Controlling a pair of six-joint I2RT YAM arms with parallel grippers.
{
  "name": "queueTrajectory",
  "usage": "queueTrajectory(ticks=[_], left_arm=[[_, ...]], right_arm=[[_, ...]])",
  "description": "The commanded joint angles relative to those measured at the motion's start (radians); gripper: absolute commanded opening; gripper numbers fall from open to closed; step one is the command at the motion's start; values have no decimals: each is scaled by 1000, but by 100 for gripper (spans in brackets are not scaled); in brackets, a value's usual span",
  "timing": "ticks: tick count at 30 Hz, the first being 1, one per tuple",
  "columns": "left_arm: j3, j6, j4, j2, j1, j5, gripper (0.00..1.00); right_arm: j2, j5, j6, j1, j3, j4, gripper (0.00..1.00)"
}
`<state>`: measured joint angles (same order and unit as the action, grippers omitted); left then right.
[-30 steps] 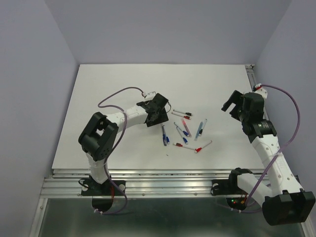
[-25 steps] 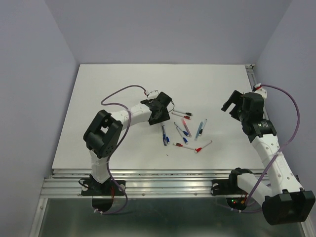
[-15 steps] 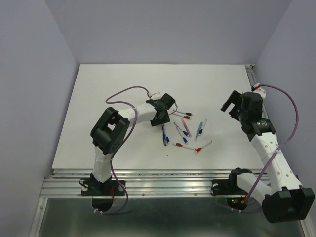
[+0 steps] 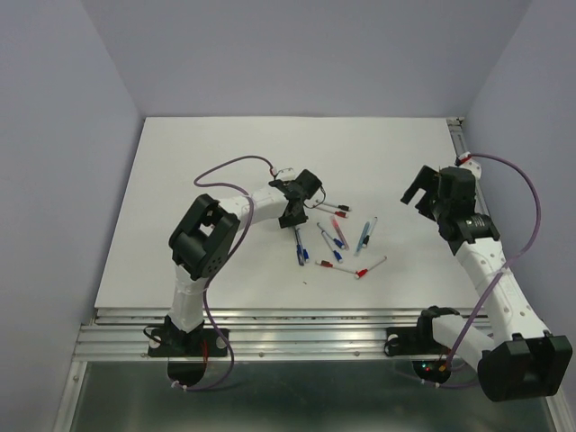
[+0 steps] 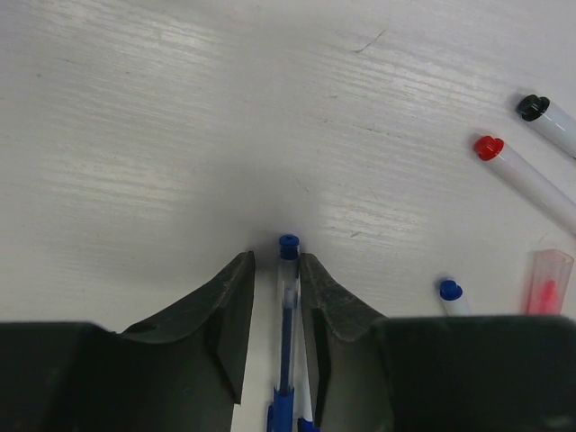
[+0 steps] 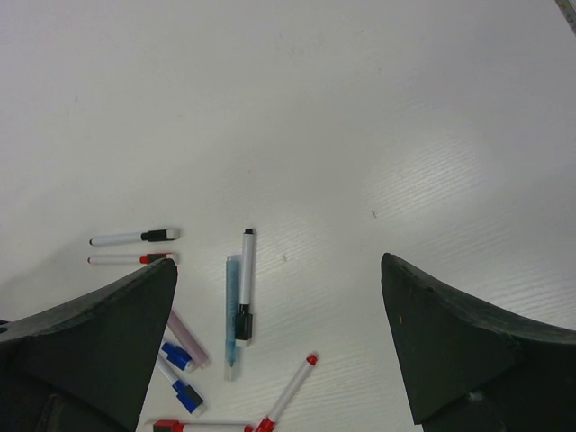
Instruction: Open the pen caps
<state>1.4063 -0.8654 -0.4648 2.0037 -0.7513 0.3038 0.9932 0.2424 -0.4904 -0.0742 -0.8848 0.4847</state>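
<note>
The left gripper sits low near the middle of the bench, jaws narrowed astride a blue pen with a slim gap showing, seemingly to pin it for uncapping, while the wide-open, empty right gripper hovers toward the right edge, overlooking the clustered pen caps.

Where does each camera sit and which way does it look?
Top external: above, behind the bases, looking down on the table; left arm and right arm show.
Left wrist: low, facing a blue pen between its own fingers.
Right wrist: higher, facing down; its fingers frame the pen cluster.
Top and right wrist share that pen cluster.
</note>
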Motion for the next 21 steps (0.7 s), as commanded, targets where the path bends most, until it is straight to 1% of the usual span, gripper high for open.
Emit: queueTrajectory(ticks=[1,2,3,5,12,13,16,20,21], left_arm=[[14,-7,-40,10,-14,15,37],[14,-9,-41,16,-14,14,37],[16,-7,-41,21,-16,11,32],[20,-4,-44,29,-16,5,28],[20,-20,-69,36,-16,20,14],[19,-21,-78,32,-16,27,10],[17,-32,-97,23,-16,49,0],[-1,-26,-104,-32,-16,104,0],[-7,-18,-104,-46,-16,112,0]], right_arm=[[2,-8,1,-3,23,-41,100],[7,-8,0,-4,20,-37,100],[10,-6,0,-4,18,-32,100],[12,1,-2,-4,17,-28,100],[12,-11,-5,-3,18,-31,100],[13,-11,-5,-4,21,-32,100],[15,-25,-4,-4,23,-38,100],[-1,-119,26,-4,24,-70,100],[-8,-185,33,-3,29,-84,100]])
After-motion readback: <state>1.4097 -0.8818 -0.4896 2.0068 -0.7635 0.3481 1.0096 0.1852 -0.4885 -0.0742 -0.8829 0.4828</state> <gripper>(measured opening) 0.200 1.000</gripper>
